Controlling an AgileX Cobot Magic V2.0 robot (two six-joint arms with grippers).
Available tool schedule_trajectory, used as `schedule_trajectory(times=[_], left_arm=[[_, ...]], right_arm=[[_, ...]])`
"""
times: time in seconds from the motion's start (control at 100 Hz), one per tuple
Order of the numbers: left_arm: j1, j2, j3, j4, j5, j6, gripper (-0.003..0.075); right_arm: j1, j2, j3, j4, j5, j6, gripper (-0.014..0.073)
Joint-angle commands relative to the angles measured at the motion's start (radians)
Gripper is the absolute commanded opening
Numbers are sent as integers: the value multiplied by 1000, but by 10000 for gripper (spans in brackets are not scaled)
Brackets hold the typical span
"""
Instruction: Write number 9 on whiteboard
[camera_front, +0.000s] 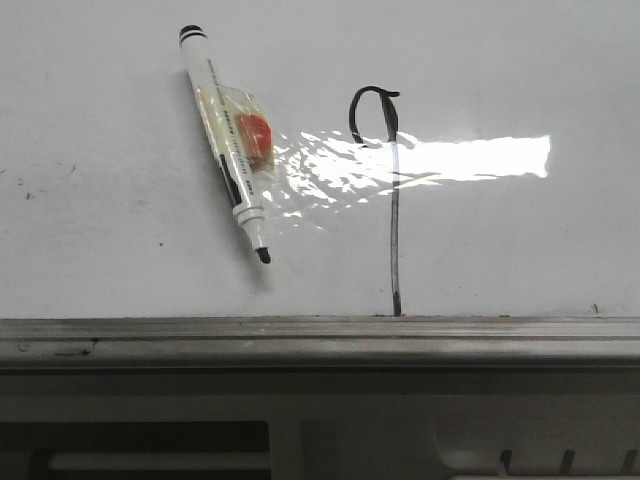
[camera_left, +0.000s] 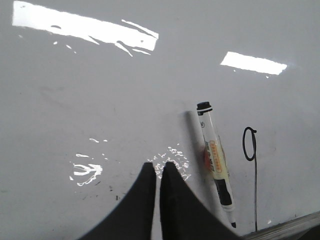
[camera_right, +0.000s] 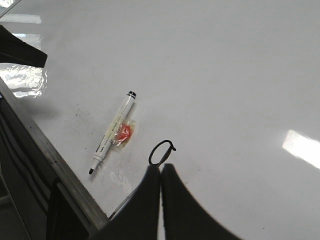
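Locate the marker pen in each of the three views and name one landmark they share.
Front view: marker pen lies slanted on the whiteboard, left of the number 9.
Left wrist view: marker pen, beside the 9.
Right wrist view: marker pen, near the 9's loop.
Shared landmark: the drawn 9.

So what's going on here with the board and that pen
Nothing is being handled right now. A thin black hand-drawn number 9 is already on the large glossy white whiteboard. The white uncapped marker pen lies loose beside it. The left gripper and right gripper are both shut and hold nothing.
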Motion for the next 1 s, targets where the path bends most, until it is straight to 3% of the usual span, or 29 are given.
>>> schedule_trajectory(times=[0.0,0.06,0.13,0.3,0.51,0.6,0.68,0.81,0.99], left_arm=[[-8,1,-25,10,29,4,-18],[-4,1,-17,92,15,4,-18],[13,1,7,296,31,-14,-19],[149,-1,86,796,21,-287,-19],[437,-1,215,1482,90,-931,-19],[548,-15,270,1701,96,-1182,-19],[607,-70,320,1780,96,-1284,-18],[663,-213,392,1781,113,-1291,-18],[768,-398,388,1775,453,-1315,-18]], right_arm=[[-4,10,-24,-5,-80,0,-46],[-4,10,-24,-5,-80,0,-46],[-4,10,-24,-5,-80,0,-46],[-4,10,-24,-5,-80,0,-46],[-4,10,-24,-5,-80,0,-46],[-4,10,-24,-5,-80,0,-46],[-4,10,-24,-5,-80,0,-46],[-4,10,-24,-5,-80,0,-46],[-4,10,-24,-5,-80,0,-46]])
